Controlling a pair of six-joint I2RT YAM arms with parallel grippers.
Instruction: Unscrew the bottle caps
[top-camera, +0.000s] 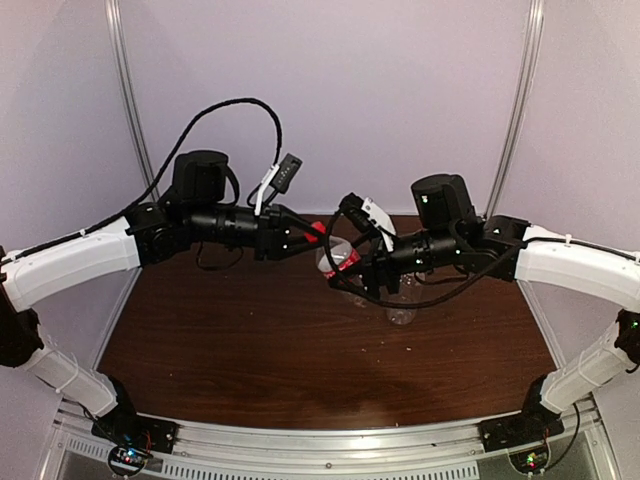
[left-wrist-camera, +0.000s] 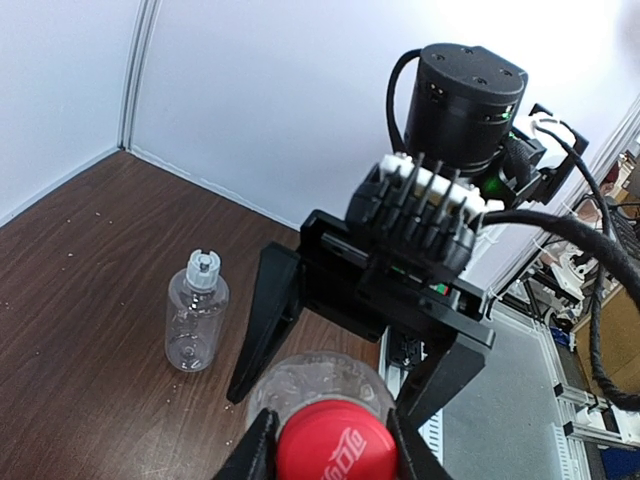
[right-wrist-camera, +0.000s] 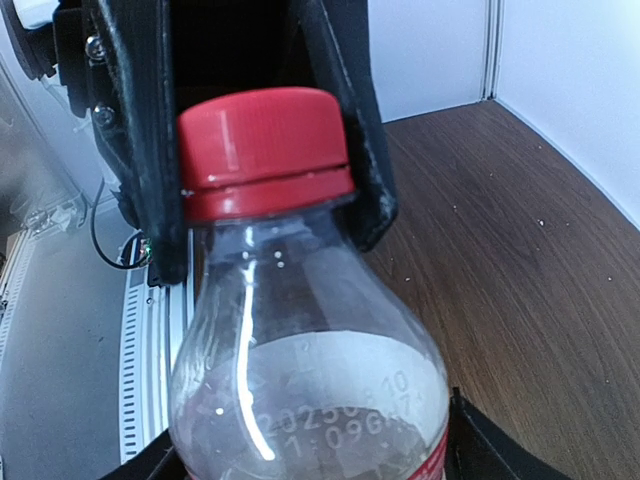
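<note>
Pinching red cap (right-wrist-camera: 262, 145), left tool (left-wrist-camera: 334, 452); right tool (left-wrist-camera: 322, 388) around slim bottle (right-wrist-camera: 300, 380).

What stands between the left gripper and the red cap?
Nothing visible. The left gripper has its fingers touching the red cap on both sides, and the right gripper is closing around the bottle below it.
</note>
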